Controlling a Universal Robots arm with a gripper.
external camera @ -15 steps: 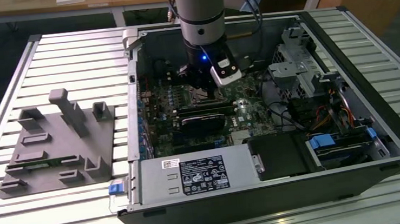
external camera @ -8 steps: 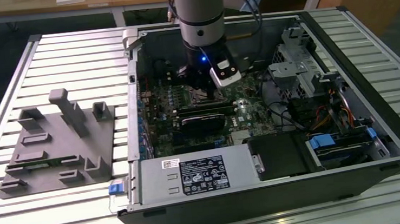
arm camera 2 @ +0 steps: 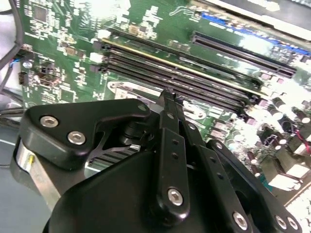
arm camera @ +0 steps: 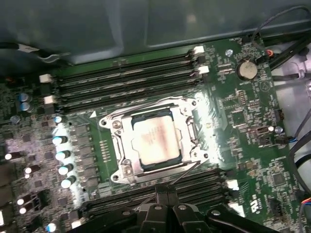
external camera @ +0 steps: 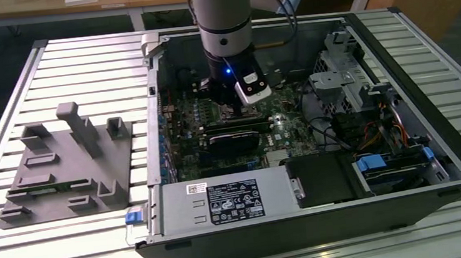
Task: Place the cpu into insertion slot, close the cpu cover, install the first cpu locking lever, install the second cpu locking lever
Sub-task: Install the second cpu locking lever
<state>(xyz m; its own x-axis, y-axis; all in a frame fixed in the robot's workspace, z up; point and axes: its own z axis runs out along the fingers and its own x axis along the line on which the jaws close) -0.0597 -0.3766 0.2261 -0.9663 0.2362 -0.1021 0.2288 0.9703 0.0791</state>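
On the exterior view's left, a grey fixture point(external camera: 66, 165) sits on the slatted desk point(external camera: 66, 62), well apart from the tool point(external camera: 231, 109). The tool reaches down into the open computer case point(external camera: 454, 147), over the motherboard.

In the first wrist view, a row of capacitors point(arm camera: 61, 155) stands off to one side of the socket. The cpu point(arm camera: 154, 143) already lies flat in the insertion slot point(arm camera: 116, 124), just ahead of the tool point(arm camera: 163, 195). The cpu cover point(arm camera: 127, 148) is down over it, and the chip's pale top shows through the cover's window. So the first two steps look done, and I judge the work to be at the locking levers.

One thin wire lever point(arm camera: 146, 105) runs along the far edge of the socket, beyond the chip from the tool. A second wire lever point(arm camera: 187, 170) slants along the near edge and ends just beside the tool tips. Whether the tips touch it I cannot tell, nor whether either lever is latched.

The tool's fingers point(arm camera: 156, 193) are pressed together with nothing visible between them. The second wrist view shows the same pinched tips point(arm camera 2: 167, 96) low over the board beside the memory slots point(arm camera 2: 194, 80).

By my reading, seating a lever calls for a firm push down and a small sideways tuck under its hook. The tips must keep clear of the chip and the memory slots.
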